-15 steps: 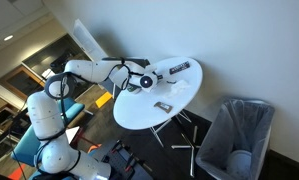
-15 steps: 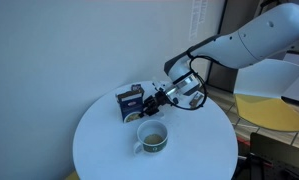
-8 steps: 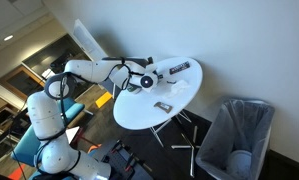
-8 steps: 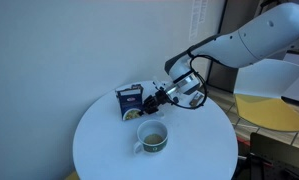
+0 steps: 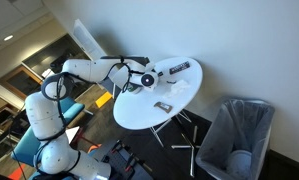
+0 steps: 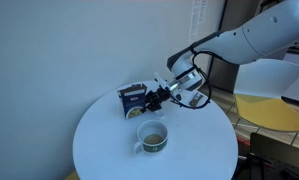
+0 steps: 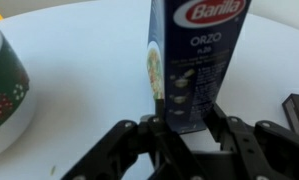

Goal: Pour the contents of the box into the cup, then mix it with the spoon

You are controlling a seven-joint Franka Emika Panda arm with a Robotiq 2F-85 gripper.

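- Fingers (image 7: 221, 128) stand narrow, one on each side of the lower part of the box (image 7: 194, 60), pressed against it. They hold it.
- From the fingers the box rises toward 12 o'clock in the wrist view, with its long axis upright and its label facing the camera. Its base is hidden behind the fingers, so I cannot tell whether it rests on the bench (image 7: 79, 40) or hangs just clear.
- In an exterior view the box (image 6: 132, 100) lies at 9 o'clock from the fingers, close to upright.
- The cup (image 7: 4, 85) stands at 9 o'clock from the box in the wrist view, near it but apart. In an exterior view the cup (image 6: 151, 138) sits at 5 o'clock from the box, mouth up.
- As I judge it, the pour depends on carrying the box over the cup's rim. Its long axis then has to swing down toward the cup so the top leads.
- I cannot pick out a spoon in any view.
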